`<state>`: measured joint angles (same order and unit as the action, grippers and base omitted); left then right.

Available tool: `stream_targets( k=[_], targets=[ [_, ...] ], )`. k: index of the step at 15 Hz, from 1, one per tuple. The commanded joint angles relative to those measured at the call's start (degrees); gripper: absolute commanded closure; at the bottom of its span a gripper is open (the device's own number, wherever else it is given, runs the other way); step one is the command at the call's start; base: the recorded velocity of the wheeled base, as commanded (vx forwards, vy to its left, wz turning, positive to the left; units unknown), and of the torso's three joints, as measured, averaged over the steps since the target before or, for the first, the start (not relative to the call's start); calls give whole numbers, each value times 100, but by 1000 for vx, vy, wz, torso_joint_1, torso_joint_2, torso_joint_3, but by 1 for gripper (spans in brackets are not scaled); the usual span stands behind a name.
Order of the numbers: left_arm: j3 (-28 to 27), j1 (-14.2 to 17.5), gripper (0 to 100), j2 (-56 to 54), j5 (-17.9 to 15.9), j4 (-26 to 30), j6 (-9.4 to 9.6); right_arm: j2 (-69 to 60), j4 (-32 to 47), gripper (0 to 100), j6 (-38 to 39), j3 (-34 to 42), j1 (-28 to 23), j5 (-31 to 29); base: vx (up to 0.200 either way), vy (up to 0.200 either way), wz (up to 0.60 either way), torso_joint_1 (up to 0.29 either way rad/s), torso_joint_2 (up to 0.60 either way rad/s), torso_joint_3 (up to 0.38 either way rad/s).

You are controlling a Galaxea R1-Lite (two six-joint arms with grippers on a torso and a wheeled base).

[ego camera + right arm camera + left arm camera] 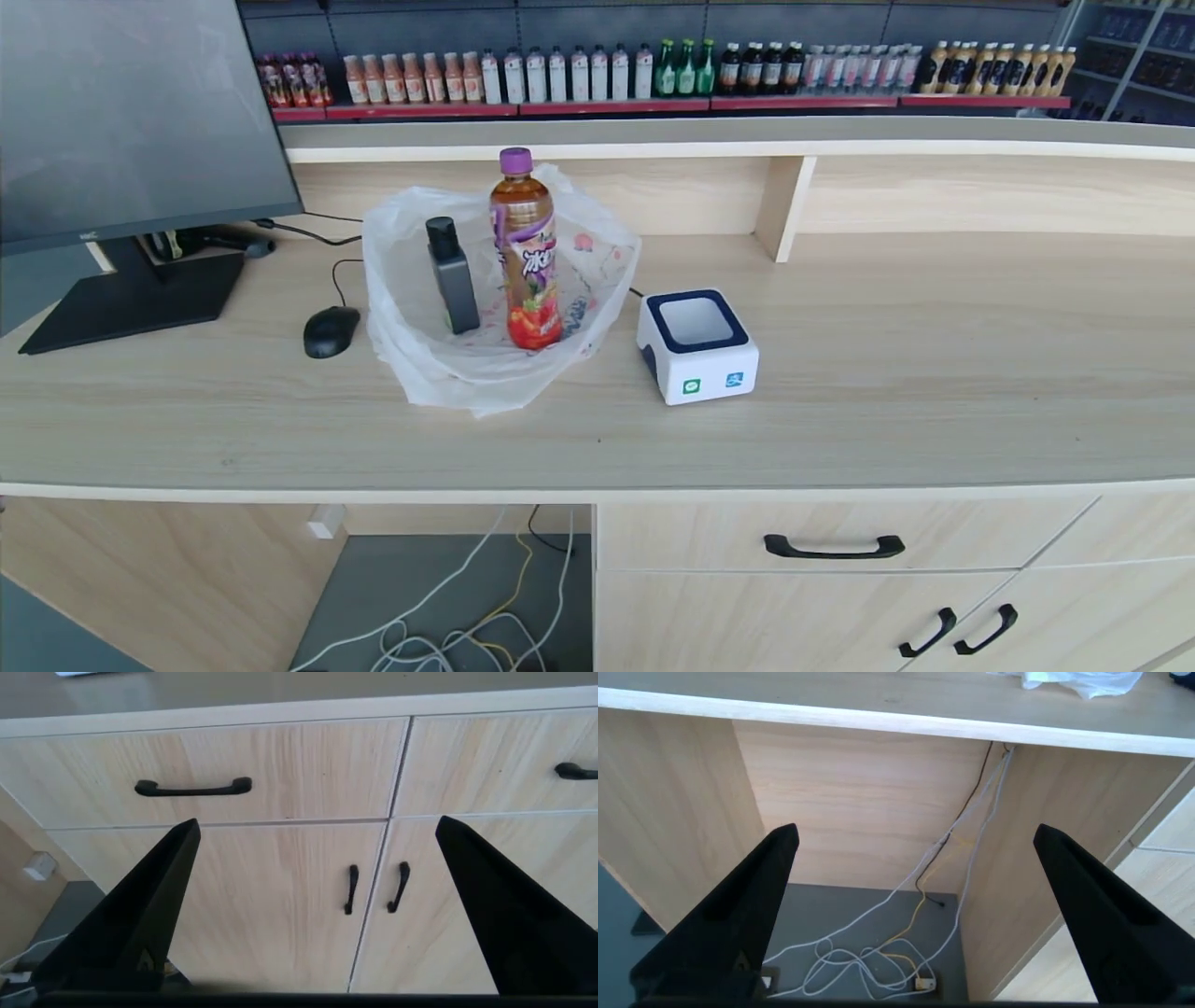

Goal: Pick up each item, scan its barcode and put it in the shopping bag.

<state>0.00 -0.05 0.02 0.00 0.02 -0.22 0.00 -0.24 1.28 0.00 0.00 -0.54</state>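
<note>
Tea bottle point(526, 252) and dark bottle point(452, 277) stand inside shopping bag point(420, 369), scanner point(696, 345) beside it. Left gripper point(915, 835) and right gripper point(318, 826) hang lower, fingers apart. Bagging seems finished; no grasp needed.

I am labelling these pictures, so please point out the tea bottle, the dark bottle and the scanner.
tea bottle point(528, 271): head view, on its label.
dark bottle point(455, 285): head view, on its body.
scanner point(714, 371): head view, on its white front face.
</note>
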Motion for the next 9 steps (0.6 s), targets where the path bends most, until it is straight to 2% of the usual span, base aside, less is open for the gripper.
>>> stream_targets(
  k=[1,7,9],
  targets=[
    [0,5,0,-2,0,-2,-4,9,-2,0,-5,0,0,1,0,-200,0,2,-2,7],
    [0,-4,0,-2,0,-2,13,9,-2,0,-23,0,0,1,0,-200,0,1,0,4],
    [0,-4,0,-2,0,-2,4,9,-2,0,-14,0,0,1,0,0,0,0,0,0]
  ],
)
